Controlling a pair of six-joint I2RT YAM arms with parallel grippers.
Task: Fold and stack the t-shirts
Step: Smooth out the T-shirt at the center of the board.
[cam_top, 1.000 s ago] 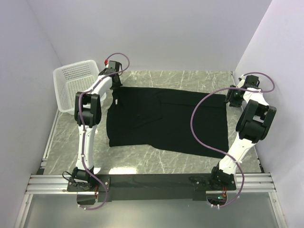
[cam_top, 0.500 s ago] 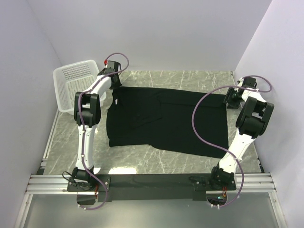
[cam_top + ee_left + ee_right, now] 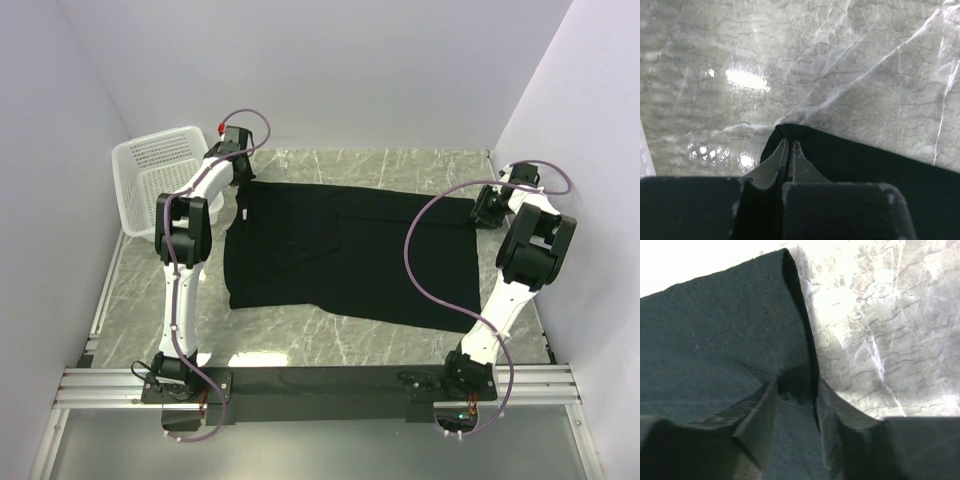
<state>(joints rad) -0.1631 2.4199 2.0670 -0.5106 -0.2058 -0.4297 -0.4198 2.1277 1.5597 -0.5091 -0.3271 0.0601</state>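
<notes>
One black t-shirt (image 3: pixel 350 255) lies spread flat across the middle of the marble table. My left gripper (image 3: pixel 243 180) is at its far left corner. In the left wrist view that gripper (image 3: pixel 788 142) is shut, with the corner of the t-shirt (image 3: pixel 865 165) pinched at its tips. My right gripper (image 3: pixel 484 207) is at the far right corner. In the right wrist view its jaws (image 3: pixel 796 390) stand apart, straddling the raised hem of the t-shirt (image 3: pixel 715 340), with fabric lying between them.
A white mesh basket (image 3: pixel 150 170) stands at the far left, against the wall and just beside my left arm. Walls close in the table on the left, the back and the right. Bare marble (image 3: pixel 330 340) runs along the near edge.
My right wrist has shifted a little toward the far right corner of the shirt and its jaws have narrowed slightly. The left arm and the shirt have not moved.
</notes>
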